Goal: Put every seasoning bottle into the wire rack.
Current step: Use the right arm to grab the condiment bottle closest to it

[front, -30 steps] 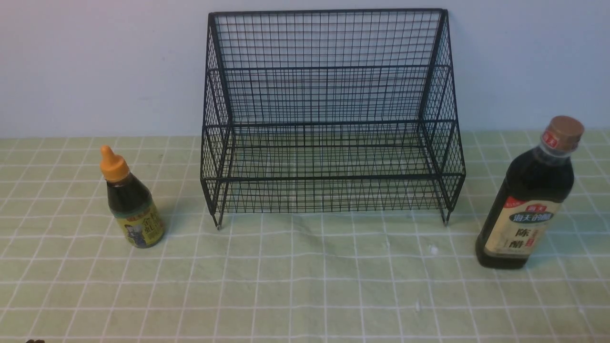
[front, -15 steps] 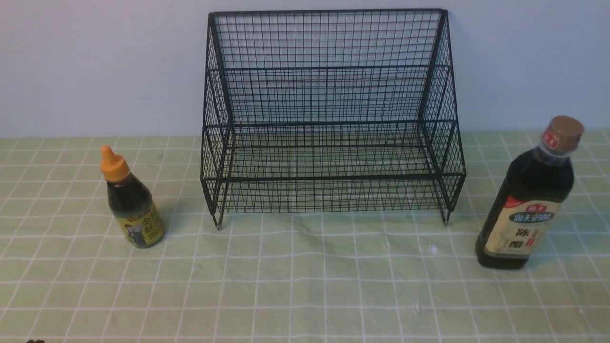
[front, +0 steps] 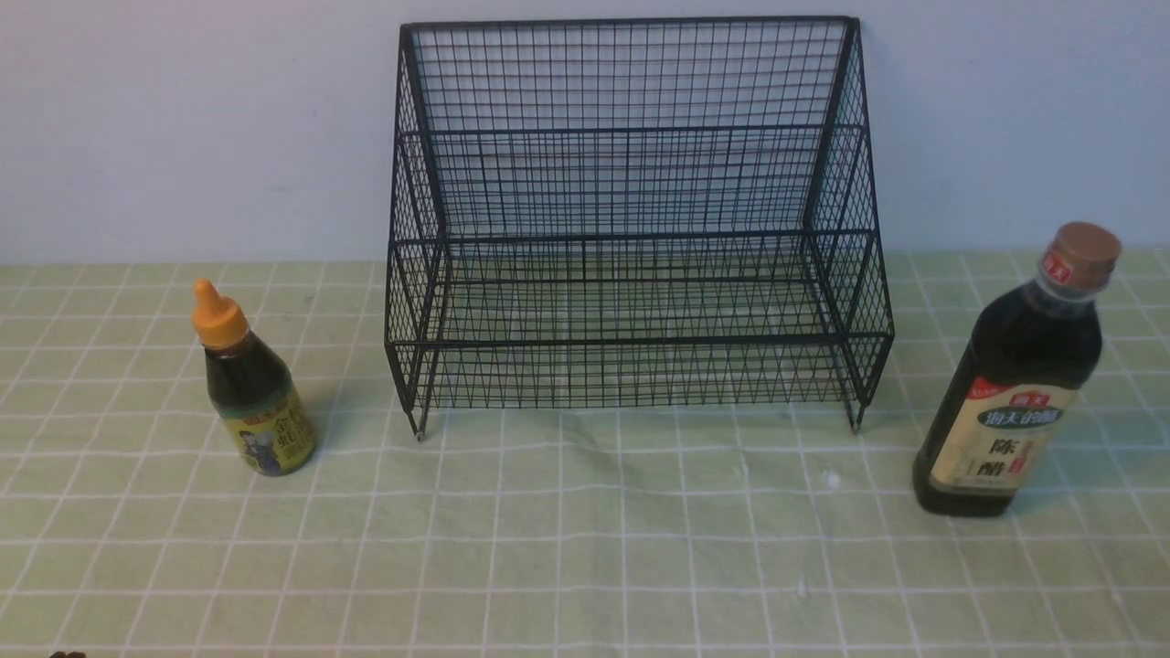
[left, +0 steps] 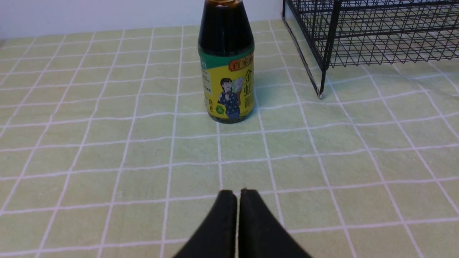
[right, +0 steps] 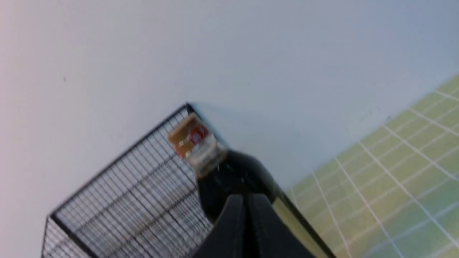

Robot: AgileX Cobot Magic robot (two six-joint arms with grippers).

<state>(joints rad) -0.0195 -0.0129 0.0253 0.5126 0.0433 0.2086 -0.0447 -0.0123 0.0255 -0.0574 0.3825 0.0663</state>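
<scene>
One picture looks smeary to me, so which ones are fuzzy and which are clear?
Right wrist view: tilted and blurred, the tall bottle and wire rack look smeared. Left wrist view: sharp, the short bottle shows a crisp label and a soft shadow toward the rack. Front view: mostly clear, slightly soft, faint shadows beside both bottles.
</scene>
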